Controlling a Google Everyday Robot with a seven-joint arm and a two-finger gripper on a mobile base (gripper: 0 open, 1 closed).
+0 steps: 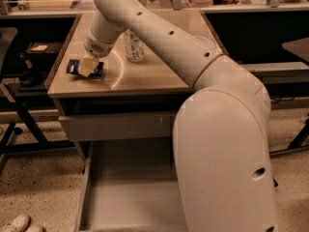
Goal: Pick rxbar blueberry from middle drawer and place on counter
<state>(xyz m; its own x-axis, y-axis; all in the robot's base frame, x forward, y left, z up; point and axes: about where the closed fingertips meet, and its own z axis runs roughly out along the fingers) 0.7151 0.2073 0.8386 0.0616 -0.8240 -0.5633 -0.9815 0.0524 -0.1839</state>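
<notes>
The rxbar blueberry, a flat dark blue wrapper, is at the counter's front left, at or just above the surface. My gripper reaches down from the long white arm and is shut on the bar's middle, so the wrapper shows on both sides of it. Below the cabinet front, the middle drawer stands pulled out, its grey floor bare where it shows. My own white arm hides the drawer's right part.
A clear plastic bottle stands on the counter just right of the gripper. A closed grey drawer front sits under the counter edge. Black furniture is at the left, white shoes on the floor.
</notes>
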